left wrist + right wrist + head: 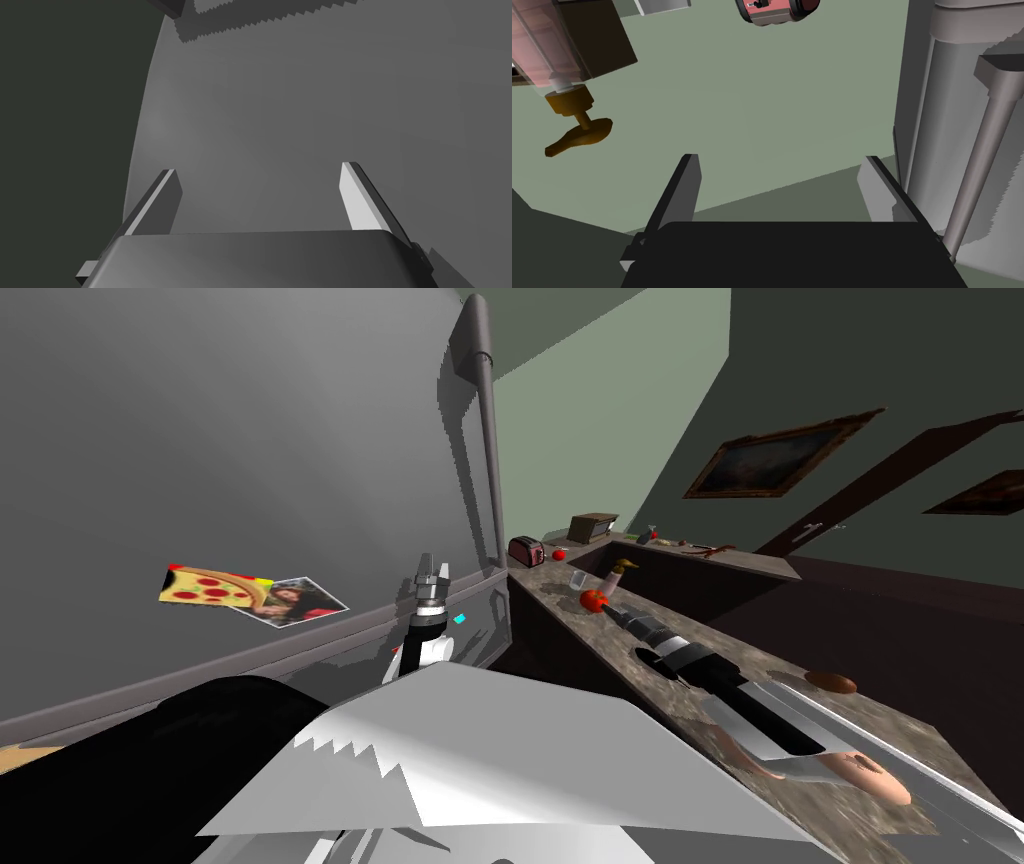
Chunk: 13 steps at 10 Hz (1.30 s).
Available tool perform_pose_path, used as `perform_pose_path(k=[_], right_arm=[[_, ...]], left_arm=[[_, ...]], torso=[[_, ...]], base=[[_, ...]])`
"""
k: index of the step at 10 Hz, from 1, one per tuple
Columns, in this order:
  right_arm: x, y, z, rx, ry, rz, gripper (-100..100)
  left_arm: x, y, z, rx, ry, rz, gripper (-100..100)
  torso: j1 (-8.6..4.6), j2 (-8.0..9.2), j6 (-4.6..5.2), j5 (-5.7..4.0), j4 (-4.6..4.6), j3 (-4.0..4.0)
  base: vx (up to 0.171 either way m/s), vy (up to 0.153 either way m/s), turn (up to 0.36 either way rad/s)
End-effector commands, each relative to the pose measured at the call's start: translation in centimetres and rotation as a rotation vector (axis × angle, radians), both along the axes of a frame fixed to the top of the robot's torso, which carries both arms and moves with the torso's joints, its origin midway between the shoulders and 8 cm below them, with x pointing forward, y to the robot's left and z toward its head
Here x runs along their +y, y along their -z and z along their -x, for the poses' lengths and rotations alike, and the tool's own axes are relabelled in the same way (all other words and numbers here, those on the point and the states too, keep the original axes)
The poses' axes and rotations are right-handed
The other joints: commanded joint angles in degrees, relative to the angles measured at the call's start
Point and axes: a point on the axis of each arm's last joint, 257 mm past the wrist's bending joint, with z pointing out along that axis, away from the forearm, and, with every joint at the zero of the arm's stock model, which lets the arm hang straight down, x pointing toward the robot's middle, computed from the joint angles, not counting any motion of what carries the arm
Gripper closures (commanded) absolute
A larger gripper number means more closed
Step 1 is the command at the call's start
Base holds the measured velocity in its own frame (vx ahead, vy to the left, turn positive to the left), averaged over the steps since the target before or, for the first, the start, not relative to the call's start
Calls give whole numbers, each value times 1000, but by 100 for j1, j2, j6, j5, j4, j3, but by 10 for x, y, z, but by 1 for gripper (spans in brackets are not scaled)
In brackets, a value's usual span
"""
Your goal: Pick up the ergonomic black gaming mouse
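My right arm reaches along the speckled brown counter (570, 608), and its gripper (614, 610) ends beside a red tomato (593, 600). In the right wrist view this gripper (779, 157) is open with nothing between its fingers and faces a pale green wall. My left gripper (432, 560) points up close to the grey fridge (250, 438). In the left wrist view it (260, 167) is open and empty in front of that flat grey surface (300, 110).
On the counter beyond the tomato stand a soap pump bottle (620, 573) (577, 132), a glass (579, 579), a red toaster (526, 551) (777, 10) and a small tomato (559, 554). A brown oval thing (830, 682) lies near my right forearm. The fridge handle (488, 438) (982, 150) rises beside the counter's end.
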Motion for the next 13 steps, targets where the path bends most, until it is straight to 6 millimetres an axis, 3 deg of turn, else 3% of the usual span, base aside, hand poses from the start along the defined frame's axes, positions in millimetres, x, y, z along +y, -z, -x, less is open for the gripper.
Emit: perform_pose_path(k=[1, 4, 5, 6, 7, 8, 9, 10, 13], right_arm=[[-3, 8, 0, 22, -14, 45, -100], [-22, 40, 9, 108, -33, 161, -100], [-22, 39, 9, 111, -42, 177, -100], [-33, 56, 16, 156, -48, 224, -100], [-33, 55, 15, 159, -58, 241, -100], [-44, 72, 24, 205, -63, 283, -100], [-44, 71, 23, 208, -74, 302, -100], [-56, 87, 33, 256, -83, 348, -100], [-69, 100, 42, 308, -108, 417, -100]], left_arm=[[0, 0, 0, 0, 0, 0, 0], [0, 0, 0, 0, 0, 0, 0], [0, 0, 0, 0, 0, 0, 0], [0, 0, 0, 0, 0, 0, 0], [0, 0, 0, 0, 0, 0, 0], [0, 0, 0, 0, 0, 0, 0], [0, 0, 0, 0, 0, 0, 0], [0, 0, 0, 0, 0, 0, 0], [0, 0, 0, 0, 0, 0, 0]], torso=[[0, 0, 0, 0, 0, 0], [-2, 4, 2, -1, 1, 2], [-2, 4, 0, -1, 1, 2], [-2, 6, 3, -1, 2, 3], [-3, 7, 1, -1, 2, 4], [-5, 8, 3, -2, 2, 5], [-6, 9, 1, -1, 2, 6], [-5, 9, 3, -2, 3, 5], [-9, 13, 2, -3, 3, 8]], base=[[16, -10, 55], [10, -12, 85], [5, -15, 56], [2, -18, 103], [-1, -21, 49], [-4, -25, 99], [-5, -22, 54], [-6, -23, 98], [-11, -29, 69]])
